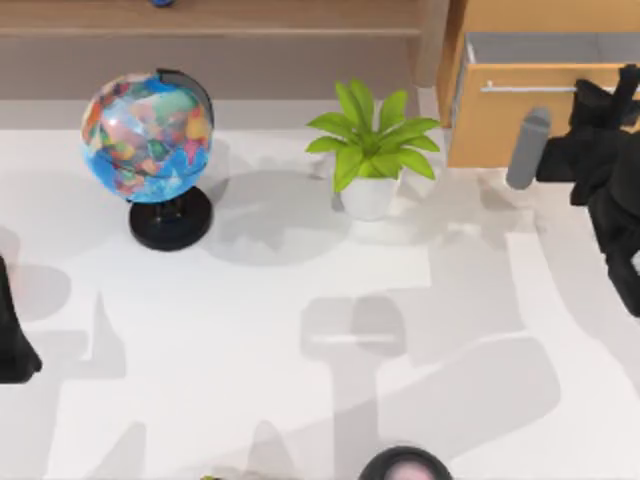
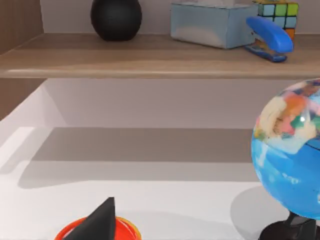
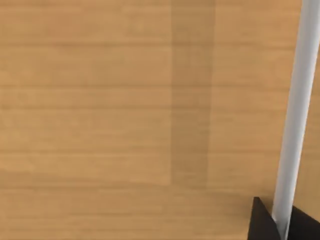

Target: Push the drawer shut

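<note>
The drawer [image 1: 505, 125] stands pulled out at the table's back right, its light orange-brown wooden front facing me and its pale inner walls [image 1: 540, 47] showing behind. A thin silver bar handle [image 1: 525, 88] runs across the front. My right gripper [image 1: 600, 105] is up against the front's right part, by the handle. In the right wrist view the wooden front [image 3: 125, 115] is very close, with the silver handle [image 3: 297, 125] crossing it. My left arm [image 1: 15, 340] is parked at the table's left edge.
A globe [image 1: 148, 140] on a black base stands at the back left and a potted plant [image 1: 370, 150] at the back middle. A long wooden shelf [image 2: 150, 55] carries a black ball [image 2: 116, 17], a tissue box [image 2: 215, 22], a stapler [image 2: 267, 35] and a colour cube [image 2: 280, 12].
</note>
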Robot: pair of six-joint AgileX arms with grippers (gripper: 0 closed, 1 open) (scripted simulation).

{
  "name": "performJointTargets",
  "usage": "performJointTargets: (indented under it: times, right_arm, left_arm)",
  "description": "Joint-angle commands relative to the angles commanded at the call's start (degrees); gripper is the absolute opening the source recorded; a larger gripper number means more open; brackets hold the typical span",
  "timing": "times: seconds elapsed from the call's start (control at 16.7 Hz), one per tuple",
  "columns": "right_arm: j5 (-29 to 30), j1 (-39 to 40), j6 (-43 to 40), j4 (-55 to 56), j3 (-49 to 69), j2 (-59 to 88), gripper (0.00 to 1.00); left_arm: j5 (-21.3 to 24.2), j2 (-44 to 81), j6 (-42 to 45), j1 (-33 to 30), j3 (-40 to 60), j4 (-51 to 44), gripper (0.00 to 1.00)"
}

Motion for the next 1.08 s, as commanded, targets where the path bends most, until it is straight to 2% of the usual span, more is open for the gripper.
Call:
performJointTargets:
  times: [0.3,0.84,1.08]
  right_arm:
    - [0.04,0.06,0.10,-0.29,0.59,0.09,0.00]
    - [-1.58,-1.73,0.02,-8.57,15.22,6.68,0.00]
    - [-1.75,-1.84,0.05,-9.27,16.37,7.15,0.00]
  left_arm:
    - [0.00,0.00,0.00,0.00,0.00,0.00,1.00]
    - [0.00,0.00,0.00,0.00,0.00,0.00,1.00]
    - [0.00,0.00,0.00,0.00,0.00,0.00,1.00]
